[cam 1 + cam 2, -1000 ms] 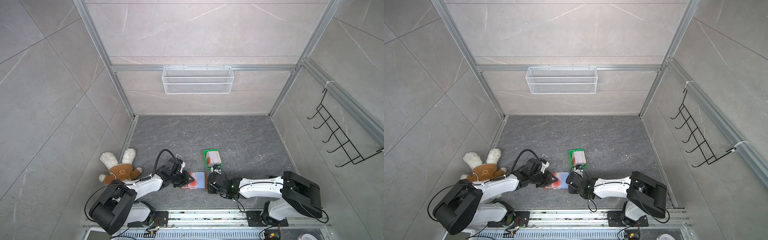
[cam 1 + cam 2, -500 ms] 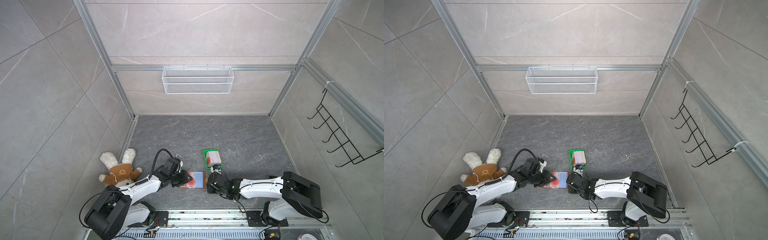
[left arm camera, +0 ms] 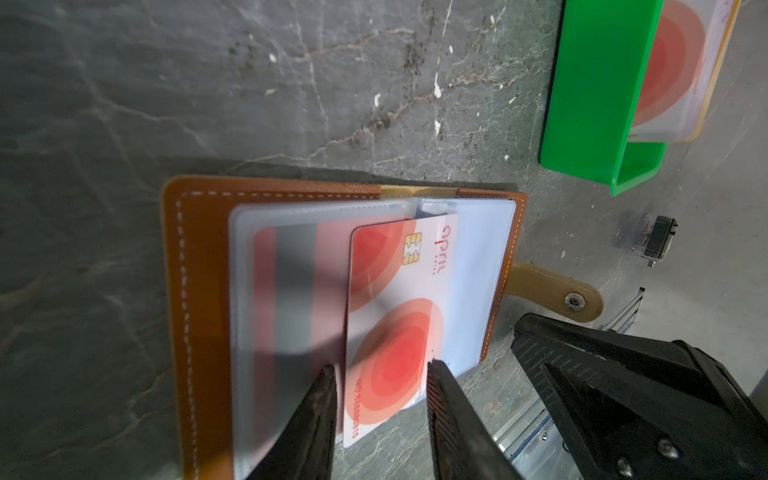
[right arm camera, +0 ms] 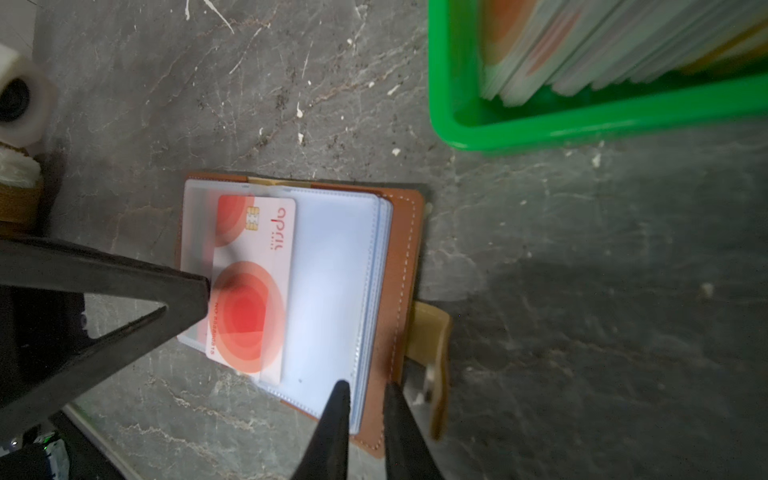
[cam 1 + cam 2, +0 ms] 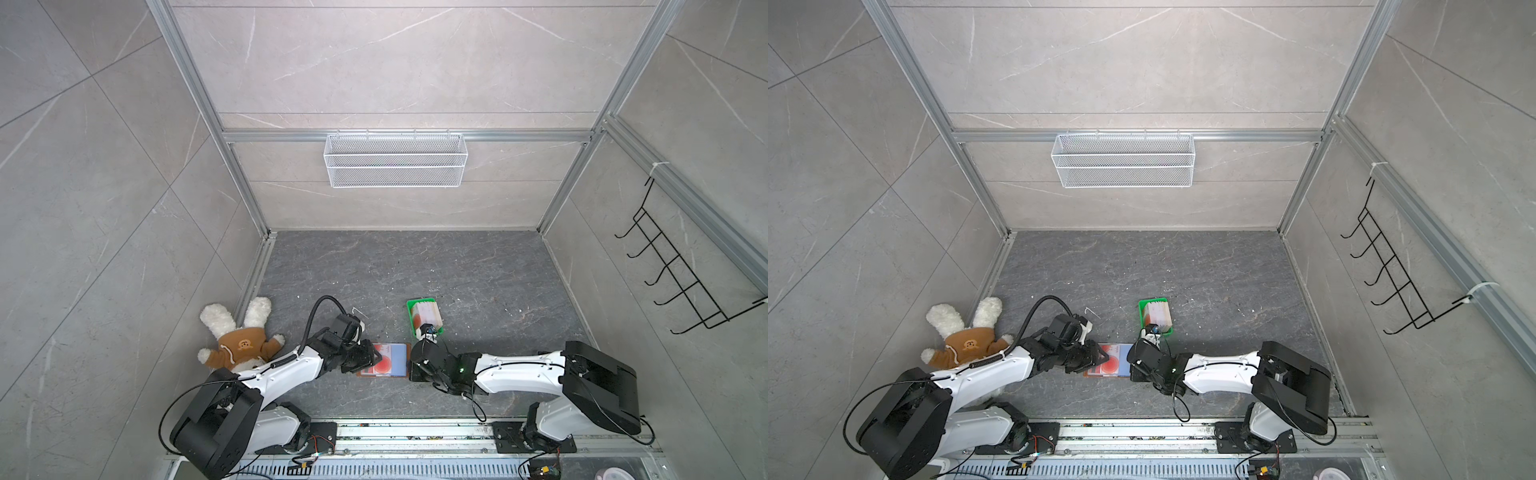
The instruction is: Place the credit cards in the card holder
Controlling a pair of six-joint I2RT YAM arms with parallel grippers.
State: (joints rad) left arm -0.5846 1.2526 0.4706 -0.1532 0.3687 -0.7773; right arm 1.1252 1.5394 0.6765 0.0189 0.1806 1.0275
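Black left hand [image 3: 380, 370] half-spread astride credit card [image 3: 395, 316]; right hand [image 4: 365, 386] narrowly parted over wallet [image 4: 409, 257].

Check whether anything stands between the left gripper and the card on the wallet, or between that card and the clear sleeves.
Nothing visible does. The left gripper is right at the card, which lies on the open wallet beside a clear sleeve. The right gripper sits aside at the wallet's edge near the snap tab.

Free: back and right of dark grey stone tabletop [image 5: 415, 266], wide open. A green plastic tray [image 5: 410, 316] stands just behind the open tan leather card holder [image 5: 399, 358]. The left hand [image 5: 375, 358] and right hand [image 5: 411, 368] crowd its two sides, with a narrow gap between. A white plush bunny in a brown jumper [image 5: 241, 347] fills the left edge.
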